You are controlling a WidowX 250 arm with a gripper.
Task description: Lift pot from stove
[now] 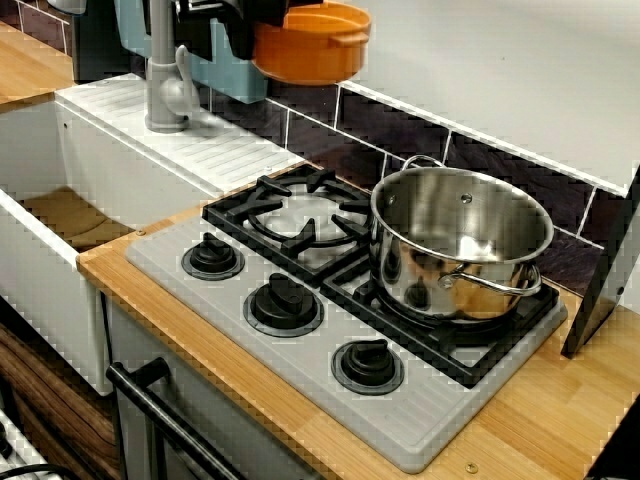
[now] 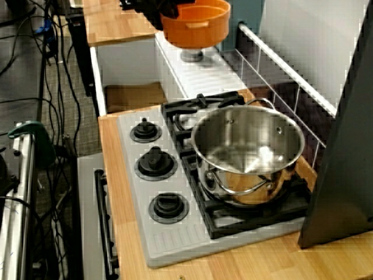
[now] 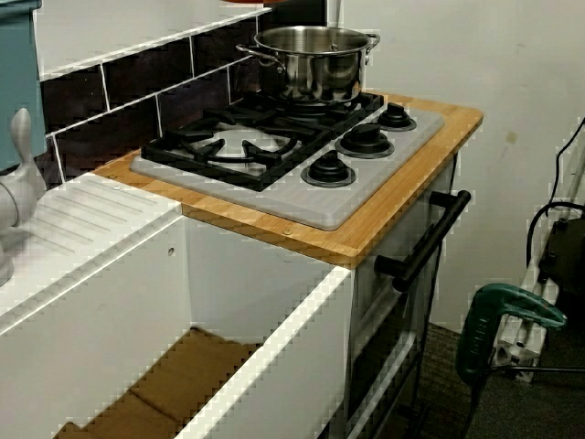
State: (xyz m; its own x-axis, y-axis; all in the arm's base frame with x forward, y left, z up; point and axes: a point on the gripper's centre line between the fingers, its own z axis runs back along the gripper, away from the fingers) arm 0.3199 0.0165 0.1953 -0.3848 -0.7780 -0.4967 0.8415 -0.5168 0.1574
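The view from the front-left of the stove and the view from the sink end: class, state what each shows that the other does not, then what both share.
Only the front-left view shows the orange pot raised high above the counter, clear of the stove, with the dark gripper at its rim; the grip itself is hard to make out. Both views show the oven door handle and the green clamp. Both show the stove, its three knobs, the steel pot on a burner, and the faucet.
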